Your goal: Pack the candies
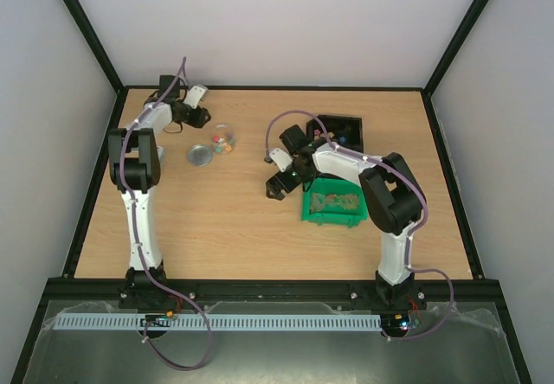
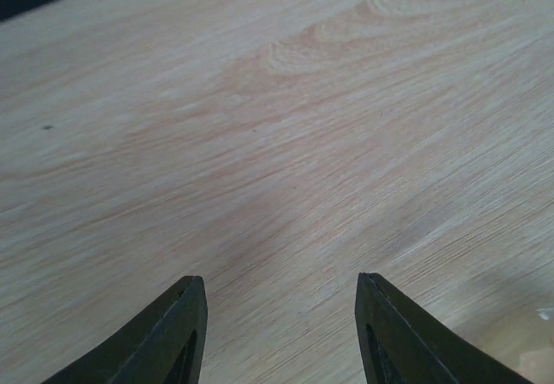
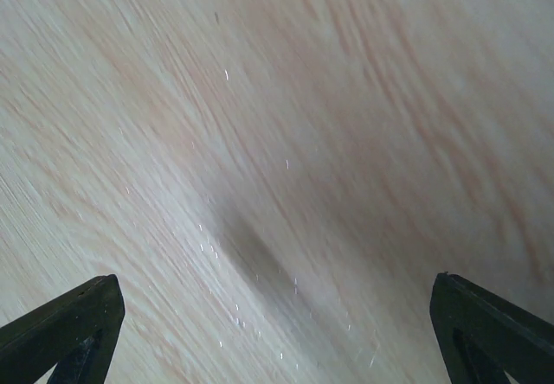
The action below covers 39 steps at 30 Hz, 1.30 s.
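I see the candies (image 1: 224, 143) as a small heap of mixed bright pieces in a clear jar (image 1: 223, 131) that stands open in the far left part of the table (image 1: 234, 228). A round grey lid (image 1: 200, 154) lies flat just beside the jar, on the side toward the left edge and a little nearer to me. There are a few more bright specks in the black tray (image 1: 349, 124) by the far edge, right of the middle.

The left gripper (image 1: 201, 116) hangs near the far left corner, just beyond the jar and apart from it. On my left wrist camera its fingers (image 2: 186, 336) stand parted, with only bare wood between them and nothing held.

The right gripper (image 1: 276, 188) sits over the middle of the table, close to the left end of the green bin (image 1: 329, 219), which holds pale tan pieces and lies nearer than the black tray. On the right wrist camera the fingers (image 3: 74, 328) are spread wide, right out at the frame's sides, and grasp nothing. That view is blurred, so I make out only wood grain and a soft shadow.
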### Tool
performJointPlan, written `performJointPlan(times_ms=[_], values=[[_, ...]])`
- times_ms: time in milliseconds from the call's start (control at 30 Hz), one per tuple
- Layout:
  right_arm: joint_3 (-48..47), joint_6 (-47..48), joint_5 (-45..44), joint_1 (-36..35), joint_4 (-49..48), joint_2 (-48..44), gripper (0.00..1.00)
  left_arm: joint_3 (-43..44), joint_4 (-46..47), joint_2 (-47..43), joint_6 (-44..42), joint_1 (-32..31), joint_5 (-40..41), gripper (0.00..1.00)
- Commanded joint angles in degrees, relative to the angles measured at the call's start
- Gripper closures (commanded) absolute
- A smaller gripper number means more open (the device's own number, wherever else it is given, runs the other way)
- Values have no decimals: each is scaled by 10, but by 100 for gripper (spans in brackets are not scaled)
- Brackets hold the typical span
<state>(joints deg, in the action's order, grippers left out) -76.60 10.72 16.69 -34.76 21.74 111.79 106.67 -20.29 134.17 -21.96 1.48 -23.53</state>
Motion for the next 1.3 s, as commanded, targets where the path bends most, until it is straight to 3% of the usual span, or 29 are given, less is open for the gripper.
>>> performJointPlan(times_ms=[0,233,533,867,1033,1200,1267], values=[[37,2,9,11,60,-18,2,31,-36,26,-31,-14,-17,50],[72,17,-23,48,83,-30,3,12,-60,24,-68,-43,-70,52],[106,28,12,123,58,-92,2,-164,-9,-82,-90,-99,-80,58],[142,70,76,127,-14,-131,3,-294,10,-178,-157,-199,-68,58],[189,114,129,145,-120,-146,3,-278,-43,-196,-178,-167,-164,59],[196,113,201,149,-229,-123,3,-293,-22,-256,-139,-96,-208,48],[182,95,209,146,-253,-103,3,-294,-20,-276,-123,-62,-200,39]])
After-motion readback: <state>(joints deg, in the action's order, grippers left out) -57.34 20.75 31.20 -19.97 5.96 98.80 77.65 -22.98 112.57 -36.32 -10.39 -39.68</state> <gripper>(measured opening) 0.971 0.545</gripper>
